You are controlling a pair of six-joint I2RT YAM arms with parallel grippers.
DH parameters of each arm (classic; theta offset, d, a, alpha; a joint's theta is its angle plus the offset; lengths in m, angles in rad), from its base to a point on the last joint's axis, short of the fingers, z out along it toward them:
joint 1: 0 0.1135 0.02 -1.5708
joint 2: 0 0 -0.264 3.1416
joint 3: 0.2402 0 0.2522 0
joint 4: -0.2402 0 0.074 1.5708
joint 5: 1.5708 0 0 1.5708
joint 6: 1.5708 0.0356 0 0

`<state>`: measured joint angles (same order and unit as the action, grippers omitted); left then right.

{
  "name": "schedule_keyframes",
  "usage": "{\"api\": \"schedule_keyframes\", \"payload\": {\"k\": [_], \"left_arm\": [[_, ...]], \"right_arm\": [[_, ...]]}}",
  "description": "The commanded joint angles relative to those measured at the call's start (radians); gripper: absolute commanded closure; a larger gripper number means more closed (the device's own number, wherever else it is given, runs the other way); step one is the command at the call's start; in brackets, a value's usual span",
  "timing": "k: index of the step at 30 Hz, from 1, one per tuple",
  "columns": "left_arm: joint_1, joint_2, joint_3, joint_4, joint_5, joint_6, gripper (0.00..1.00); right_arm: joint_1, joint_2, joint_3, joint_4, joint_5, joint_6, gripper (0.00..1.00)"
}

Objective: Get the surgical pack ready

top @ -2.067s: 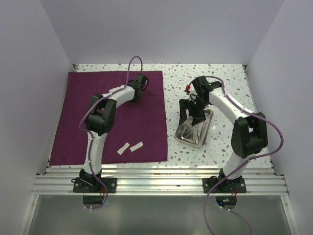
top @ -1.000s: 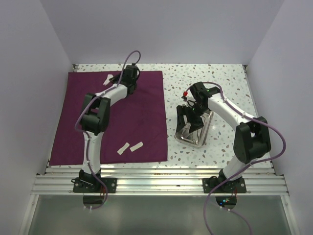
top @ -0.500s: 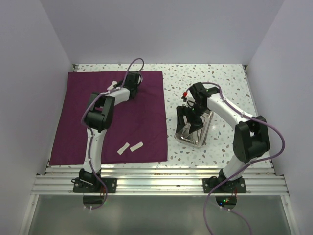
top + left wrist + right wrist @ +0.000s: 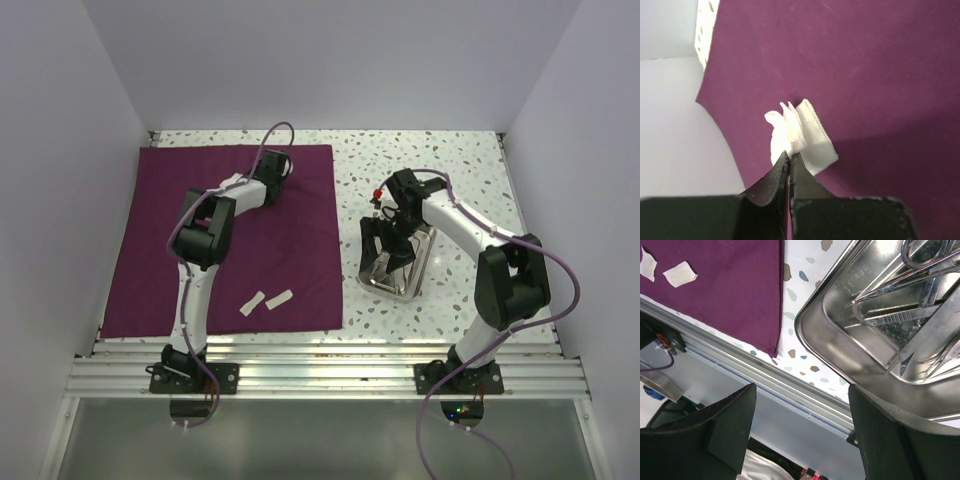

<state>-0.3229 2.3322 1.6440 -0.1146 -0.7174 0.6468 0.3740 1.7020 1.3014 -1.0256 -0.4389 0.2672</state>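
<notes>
A maroon cloth lies flat on the left half of the table. My left gripper hovers over its far part, shut on a crumpled white gauze pad, which hangs just above the cloth. Two more gauze pads lie near the cloth's front edge. The steel tray sits on the table right of the cloth, with scissors and tweezers inside. My right gripper stands open above the tray's near left rim, with nothing between its fingers.
The speckled tabletop shows around the tray and behind the cloth. An aluminium rail runs along the near edge. White walls close in the left, right and far sides. The cloth's near right corner lies just left of the tray.
My left gripper, still holding the gauze pad, has drawn back a little from the cloth's far left toward its middle. The right gripper has hardly moved over the tray.
</notes>
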Motion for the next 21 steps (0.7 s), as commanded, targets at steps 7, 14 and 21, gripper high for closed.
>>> {"api": "schedule_keyframes", "payload": {"k": [7,14,21], "left_arm": [[-0.005,-0.034,-0.001,-0.053,0.026,-0.052,1.0],[-0.007,-0.056,0.005,-0.079,0.027,-0.094,0.99],[-0.008,-0.079,0.017,-0.112,0.047,-0.124,0.82]], "right_arm": [[0.005,-0.005,0.018,0.004,-0.029,-0.002,0.22],[0.003,-0.007,0.016,0.005,-0.035,-0.002,0.22],[0.005,-0.013,0.013,0.006,-0.037,-0.002,0.21]]}}
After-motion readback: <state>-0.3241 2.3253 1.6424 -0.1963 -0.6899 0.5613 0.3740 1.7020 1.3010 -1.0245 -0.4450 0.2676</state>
